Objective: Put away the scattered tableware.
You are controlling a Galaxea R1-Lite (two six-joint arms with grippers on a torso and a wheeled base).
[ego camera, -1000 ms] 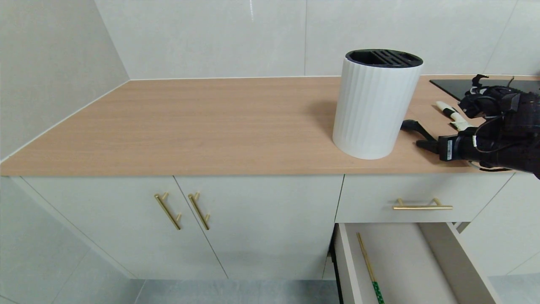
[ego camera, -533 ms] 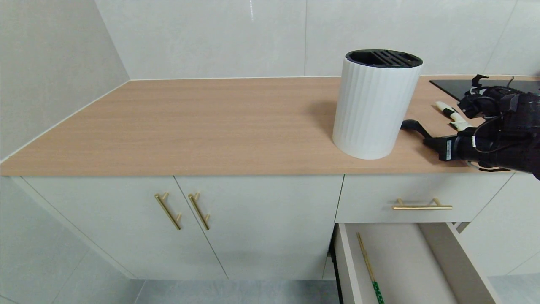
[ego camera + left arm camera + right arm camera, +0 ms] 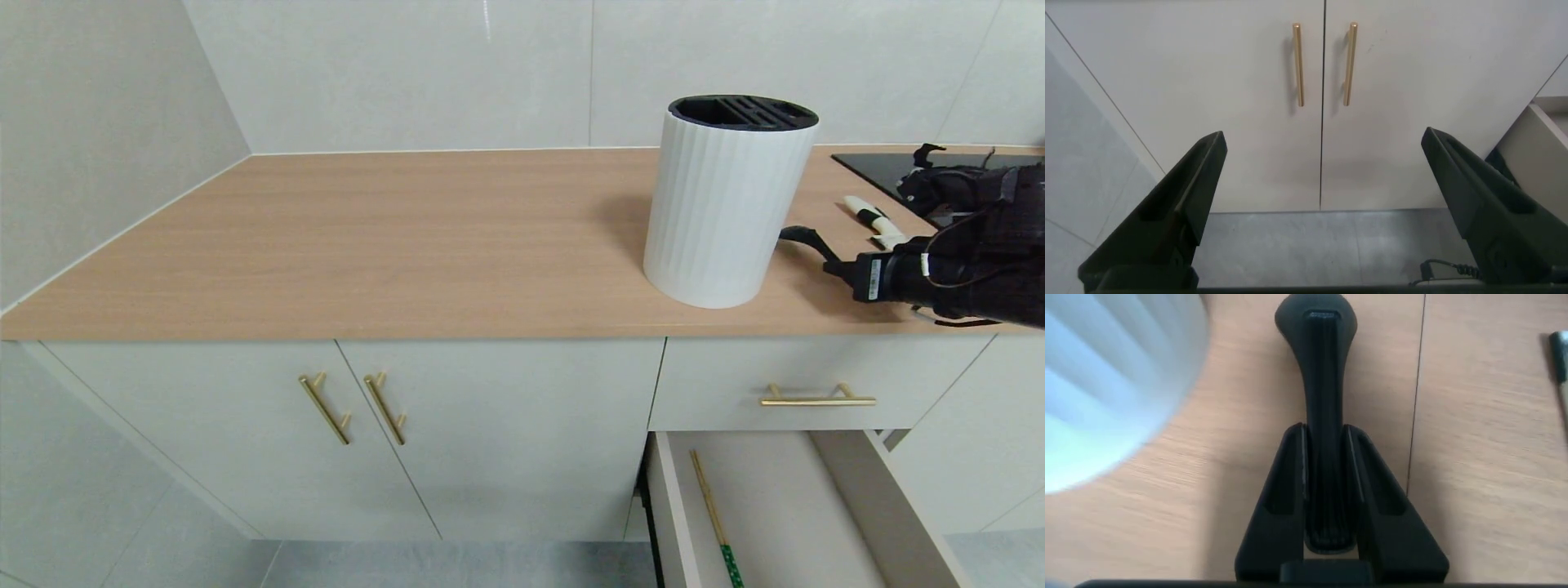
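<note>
Since a second ago the right pincer (image 3: 834, 268) has edged a little away from the white knife block (image 3: 722, 204), and the black handle (image 3: 1319, 343) in its grip has gone with it. Its two fingers are closed tight on the sides of that handle about halfway along. The rounded end sticks out past the fingertips towards the block, while the other end shows between the fingers, just in front of the palm. The handle sits low over the wooden counter (image 3: 408, 237); whether it touches the wood cannot be told.

The block stands upright just ahead of the fingertips. A white-handled utensil (image 3: 873, 219) lies on the counter just beyond this pincer, apart from it. An open drawer (image 3: 865, 490) is below it, with a chopstick (image 3: 709, 498) lying lengthwise inside.

The left pincer (image 3: 1323, 140) is spread wide and holds nothing, facing two cabinet doors (image 3: 1413, 122) with gold handles (image 3: 1298, 65).
</note>
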